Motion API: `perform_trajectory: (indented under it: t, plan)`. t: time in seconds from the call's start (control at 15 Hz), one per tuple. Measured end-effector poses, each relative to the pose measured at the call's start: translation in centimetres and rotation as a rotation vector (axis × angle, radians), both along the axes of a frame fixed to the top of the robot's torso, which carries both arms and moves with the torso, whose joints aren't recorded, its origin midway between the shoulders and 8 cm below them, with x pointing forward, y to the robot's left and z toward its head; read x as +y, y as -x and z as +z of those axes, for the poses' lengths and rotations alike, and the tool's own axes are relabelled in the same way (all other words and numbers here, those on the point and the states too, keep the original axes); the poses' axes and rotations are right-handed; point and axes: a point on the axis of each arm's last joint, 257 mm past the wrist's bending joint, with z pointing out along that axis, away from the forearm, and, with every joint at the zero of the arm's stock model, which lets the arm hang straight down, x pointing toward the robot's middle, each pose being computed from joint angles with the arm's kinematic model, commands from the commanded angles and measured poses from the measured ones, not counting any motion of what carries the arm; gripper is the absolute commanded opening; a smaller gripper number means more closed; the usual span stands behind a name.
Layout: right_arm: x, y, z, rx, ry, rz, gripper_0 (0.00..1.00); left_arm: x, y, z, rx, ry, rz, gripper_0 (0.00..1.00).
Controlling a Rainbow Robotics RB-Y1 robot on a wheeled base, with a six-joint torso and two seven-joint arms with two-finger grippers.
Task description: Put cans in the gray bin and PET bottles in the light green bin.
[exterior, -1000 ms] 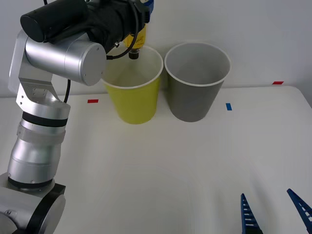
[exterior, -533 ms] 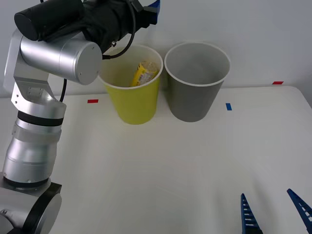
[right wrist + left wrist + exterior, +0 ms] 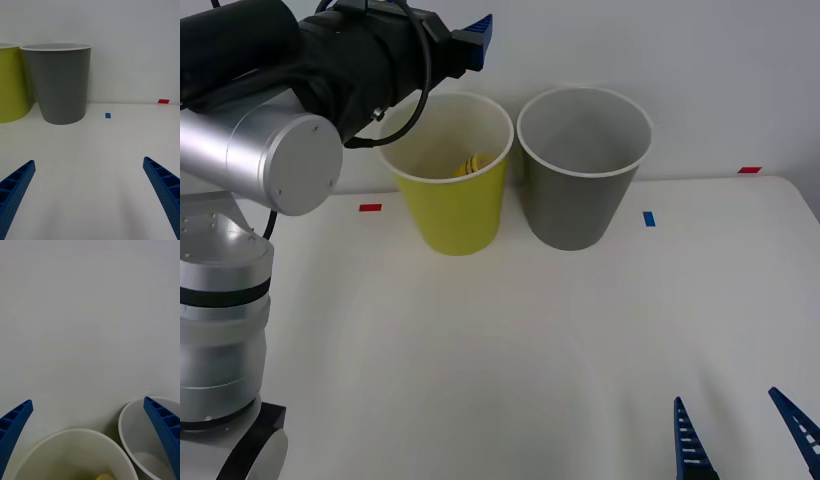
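Yellow PET bottle (image 3: 471, 164) has dropped into the light green bin (image 3: 450, 215); left gripper (image 3: 90, 442) wide, lifted clear.

Open counter (image 3: 510, 350): I see bare room ahead of the bins.
Obstacles: light green bin (image 3: 452, 215) and gray bin (image 3: 577, 205) stand just beside each other at the back.
Overhead: my left arm (image 3: 310, 70) hangs above the green bin's rim.

text: none legible | labels: none | signs/nos: none
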Motion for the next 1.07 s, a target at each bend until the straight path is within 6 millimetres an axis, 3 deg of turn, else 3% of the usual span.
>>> perform_trajectory:
  t: [0.4, 0.6, 1.07]
  plan:
    - [0.0, 0.0, 0.0, 0.000, 0.000, 0.000, 1.00, 4.2, 6.0, -3.8, 0.009, 0.000, 0.053, 1.00]
    - [0.0, 0.0, 0.0, 0.000, 0.000, 0.000, 1.00, 7.0, 8.7, -6.7, 0.043, -0.023, 0.098, 1.00]
    - [0.0, 0.0, 0.0, 0.000, 0.000, 0.000, 1.00, 12.8, 11.9, -10.9, -0.004, 0.026, 0.191, 1.00]
